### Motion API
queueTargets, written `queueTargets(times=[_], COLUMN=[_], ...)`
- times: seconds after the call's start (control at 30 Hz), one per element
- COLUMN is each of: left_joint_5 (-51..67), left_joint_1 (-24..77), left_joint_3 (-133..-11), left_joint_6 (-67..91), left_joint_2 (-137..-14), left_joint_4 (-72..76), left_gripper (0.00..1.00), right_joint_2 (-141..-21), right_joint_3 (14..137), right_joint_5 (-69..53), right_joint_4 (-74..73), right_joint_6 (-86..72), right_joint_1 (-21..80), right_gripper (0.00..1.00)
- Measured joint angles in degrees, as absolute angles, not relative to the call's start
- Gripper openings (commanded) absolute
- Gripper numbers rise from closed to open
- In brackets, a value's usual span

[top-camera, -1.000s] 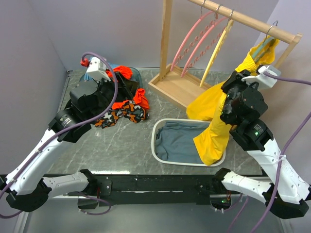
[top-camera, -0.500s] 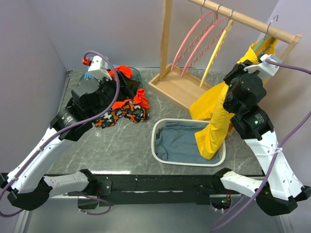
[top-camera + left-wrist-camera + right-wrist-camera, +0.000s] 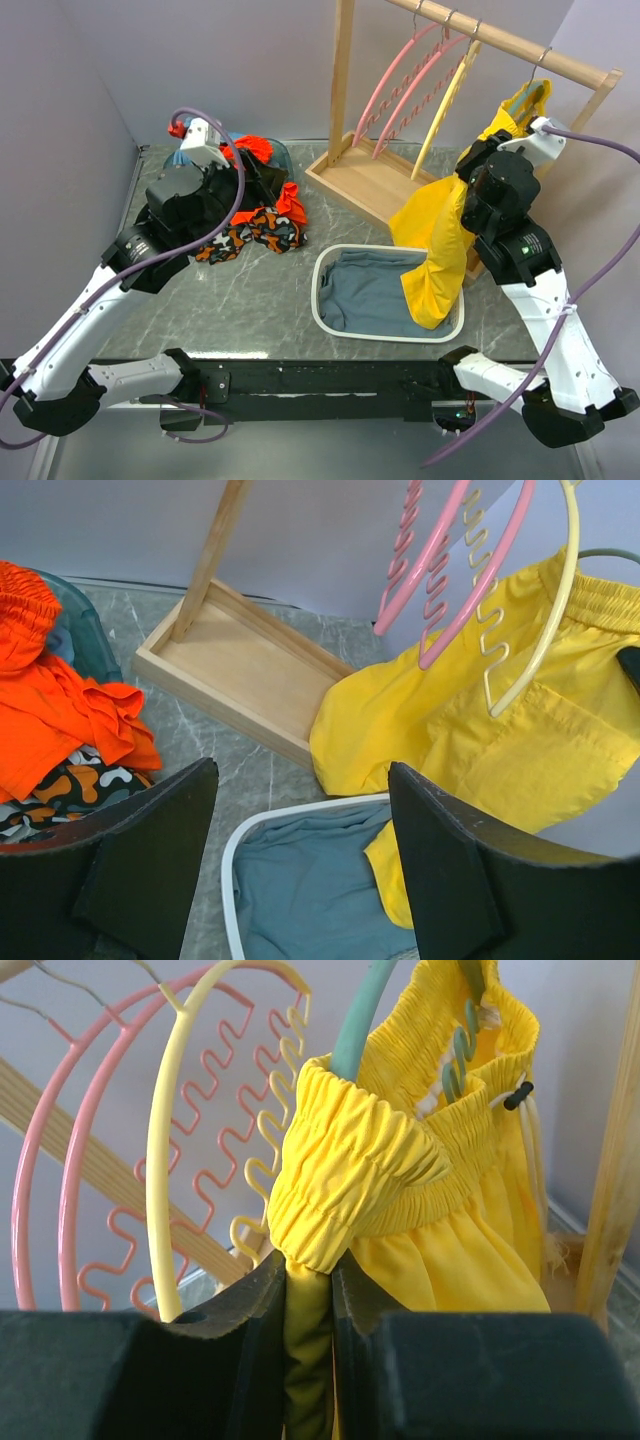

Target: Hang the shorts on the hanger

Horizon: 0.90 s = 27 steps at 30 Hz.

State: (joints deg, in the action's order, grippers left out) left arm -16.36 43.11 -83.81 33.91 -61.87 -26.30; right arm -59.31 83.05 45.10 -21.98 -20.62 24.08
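The yellow shorts (image 3: 432,235) hang from the teal hanger (image 3: 538,92) at the right end of the wooden rail, and their lower end droops into the white basket. In the right wrist view the waistband (image 3: 400,1130) is threaded over the teal hanger (image 3: 358,1022). My right gripper (image 3: 310,1275) is shut on a bunched fold of the waistband; in the top view it (image 3: 492,148) sits just left of the hanger. My left gripper (image 3: 250,185) is open and empty over the left clothes pile. The left wrist view shows it (image 3: 300,815) and the shorts (image 3: 480,730).
A white basket (image 3: 318,300) holds a blue-grey cloth (image 3: 365,290). The wooden rack (image 3: 342,90) carries two pink hangers (image 3: 405,85) and a yellow hanger (image 3: 448,100). An orange-red garment (image 3: 262,148) and a patterned cloth (image 3: 250,232) lie at the back left.
My right gripper has moved slightly down and sideways, holding the shorts' waistband at the teal hanger. The shorts' lower end has shifted slightly. The left arm has barely moved.
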Motion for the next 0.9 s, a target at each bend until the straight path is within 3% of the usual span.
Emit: queueTargets(times=[0.17,0.33,0.47,0.9], left_joint_5=[-16.3,-15.8,-14.9,-10.8], left_joint_1=[43.1,43.1,43.1,43.1], left_joint_3=[-82.3,-79.3,-76.8,-66.1], left_joint_6=[34.0,34.8,35.8,39.8], left_joint_2=[-61.5,-61.2,-61.2,-61.3], left_joint_4=[-26.1,-25.3,-24.7,-20.7], left_gripper=[0.77,0.79,0.80,0.80], right_joint_2=[-57.6,-54.1,-49.6,-33.1], right_joint_3=[82.6,82.6,80.9,64.0], right_joint_5=[42.8,38.6,34.3,22.2], right_joint_4=[-23.4,-27.4,-30.5,-40.0], right_joint_6=[-23.0,-25.3,-27.0,-33.6], right_joint_1=[24.1,23.9,23.9,23.9], right_gripper=[0.64,0.84,0.91,0.93])
